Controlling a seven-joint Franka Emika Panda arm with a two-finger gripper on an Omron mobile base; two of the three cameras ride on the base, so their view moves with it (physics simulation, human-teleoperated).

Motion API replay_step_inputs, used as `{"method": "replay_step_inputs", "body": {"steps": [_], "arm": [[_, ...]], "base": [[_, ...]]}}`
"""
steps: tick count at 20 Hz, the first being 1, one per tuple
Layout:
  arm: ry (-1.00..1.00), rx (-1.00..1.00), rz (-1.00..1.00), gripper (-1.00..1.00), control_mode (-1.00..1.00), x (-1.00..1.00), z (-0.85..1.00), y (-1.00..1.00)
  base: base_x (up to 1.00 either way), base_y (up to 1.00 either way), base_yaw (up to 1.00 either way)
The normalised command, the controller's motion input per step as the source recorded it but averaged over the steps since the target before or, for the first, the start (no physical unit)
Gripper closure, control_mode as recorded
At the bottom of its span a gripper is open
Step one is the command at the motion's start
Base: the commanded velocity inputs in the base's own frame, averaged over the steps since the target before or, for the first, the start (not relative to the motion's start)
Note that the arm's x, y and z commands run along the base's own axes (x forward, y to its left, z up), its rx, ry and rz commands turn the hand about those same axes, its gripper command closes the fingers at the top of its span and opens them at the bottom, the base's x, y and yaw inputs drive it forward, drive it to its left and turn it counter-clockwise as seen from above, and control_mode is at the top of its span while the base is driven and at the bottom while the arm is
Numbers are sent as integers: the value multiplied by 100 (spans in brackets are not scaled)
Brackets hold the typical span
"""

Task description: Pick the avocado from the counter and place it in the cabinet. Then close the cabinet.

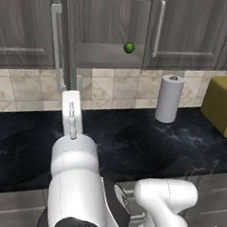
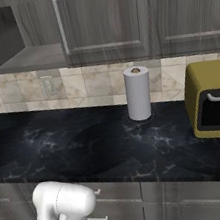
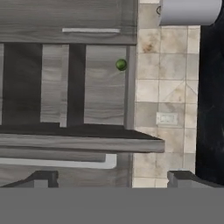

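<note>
Avocado (image 1: 129,48): small round green ball, darker on one side, sitting on the grey inner shelf of the cabinet (image 1: 107,24), near the shelf's right front corner. Hand view, rolled on its side, shows the same ball (image 3: 121,64) on wood-grain shelf surface, close to the cabinet's edge by the tiles.

Cabinet: dark grey wood-grain. One door (image 1: 60,39) stands open, seen edge-on in the left base view, with its long silver bar handle (image 1: 56,46) facing the arm. In the hand view that door edge (image 3: 83,142) crosses the frame as a thick band, a pale bar (image 3: 57,162) just beyond it. Right base view gives the open compartment (image 2: 24,55) from the side: flat grey shelf, avocado hidden from here. The neighbouring door is shut, with a vertical silver handle (image 2: 59,24).

Gripper (image 3: 113,178): fingers spread wide apart, nothing between them; dark tips show at the bottom of the hand view, below the door edge. Left base view shows the white hand (image 1: 72,115) raised just below the door's handle; jaws not readable there.

Counter (image 1: 132,145): glossy black marble, thin white veins. Backsplash (image 2: 92,84): beige square tiles, some with diagonal pattern, holding a wall outlet (image 2: 48,85).

Paper-towel roll (image 2: 138,93): white upright cylinder on the counter against the tiles. Right of it, a mustard-yellow boxy appliance (image 2: 215,107); the right base view shows its dark opening and pale handle, the left base view just a yellow corner.

Grey drawers (image 2: 162,197) with short horizontal handles sit under the counter.
</note>
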Motion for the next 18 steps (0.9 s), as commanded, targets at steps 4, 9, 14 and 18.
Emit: {"method": "replay_step_inputs", "body": {"steps": [4,9,14,18], "arm": [[-4,0,-3,-100,-100,79,-5,37],[0,0,-8,-100,-100,94,-11,37],[-7,0,-22,-100,-100,45,0,36],[-5,0,-29,-100,-100,44,0,37]], "base": [[0,0,0],[0,0,0],[0,0,0],[0,0,0]]}}
